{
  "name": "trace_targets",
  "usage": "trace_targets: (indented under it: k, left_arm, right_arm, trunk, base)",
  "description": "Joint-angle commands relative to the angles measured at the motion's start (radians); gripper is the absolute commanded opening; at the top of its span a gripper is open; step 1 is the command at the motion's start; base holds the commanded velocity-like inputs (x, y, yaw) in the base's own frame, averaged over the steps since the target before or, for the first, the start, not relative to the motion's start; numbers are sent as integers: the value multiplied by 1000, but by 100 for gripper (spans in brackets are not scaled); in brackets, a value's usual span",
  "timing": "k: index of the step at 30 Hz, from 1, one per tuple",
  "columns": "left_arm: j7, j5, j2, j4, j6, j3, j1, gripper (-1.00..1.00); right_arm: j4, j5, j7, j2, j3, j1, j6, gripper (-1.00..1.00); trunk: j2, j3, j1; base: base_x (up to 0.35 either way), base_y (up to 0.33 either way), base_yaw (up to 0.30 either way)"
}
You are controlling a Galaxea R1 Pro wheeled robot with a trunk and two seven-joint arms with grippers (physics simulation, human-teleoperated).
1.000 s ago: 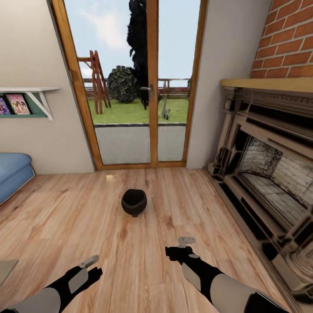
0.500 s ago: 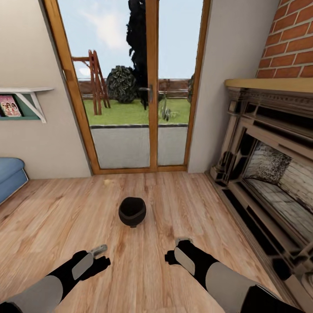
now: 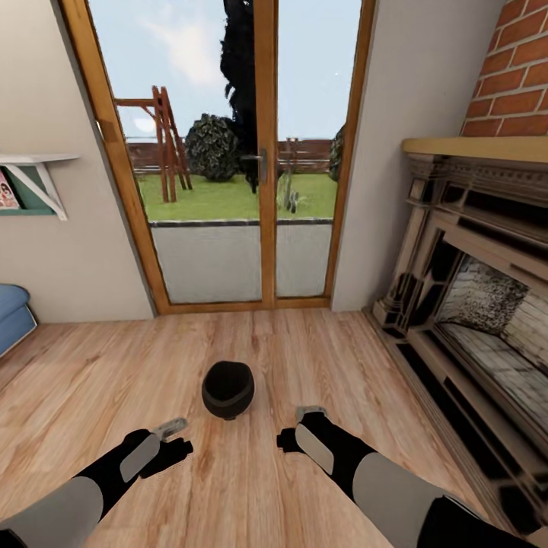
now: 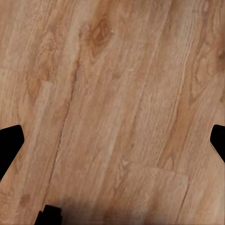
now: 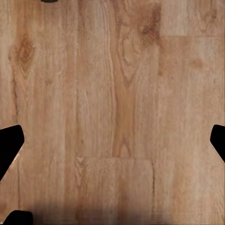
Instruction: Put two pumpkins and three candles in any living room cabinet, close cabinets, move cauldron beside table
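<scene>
One cauldron [image 3: 227, 389], matte black, round-bellied, mouth upward, stood on the wooden floor [image 3: 91, 380] in front of the glazed doors [image 3: 228, 167]. It sat upright and alone, touching nothing but the boards. Being round, it offered you no long axis to line up with; any approach across the rim looked as good as another.

Position relative to your arms: it lay ahead of both hands and roughly midway between them in the head view. The left hand [image 3: 172, 439] sat just back and to the left of it; the right hand [image 3: 298, 428] sat just back and to the right. Neither touched it. The two looked about equally near, the left perhaps slightly closer, so by my judgement either arm, or both together, could have reached forward and inward to it.

State of hands: both empty and spread. In each wrist view the dark fingertips [image 4: 10, 140] [image 5: 10, 140] sat at opposite edges with bare floorboards between them.

Surroundings, working outward: brick fireplace [image 3: 472, 289] along the right wall; blue sofa edge [image 3: 11, 312] and a wall shelf [image 3: 30, 179] at the left.

Judged step: closing on the cauldron, grasp not yet made.
</scene>
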Motion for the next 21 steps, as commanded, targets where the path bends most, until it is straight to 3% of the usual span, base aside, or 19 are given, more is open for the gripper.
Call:
trace_targets:
  k: [1,14,21]
  left_arm:
    - [9,10,2,-3,1,-8,0,100]
    - [9,9,10,-18,2,-10,-1,100]
    - [8,11,37,-31,47,-8,-1,100]
  right_arm:
    - [-9,-9,-9,1,8,-1,1,100]
    - [-25,-15,-12,-4,7,-1,1,100]
    - [-69,-16,-7,-5,7,-1,0,100]
  trunk:
    - [-1,-1,1]
    - [-1,-1,1]
    - [-1,-1,1]
  base:
    - [346,0,0]
    - [346,1,0]
    - [304,141,0]
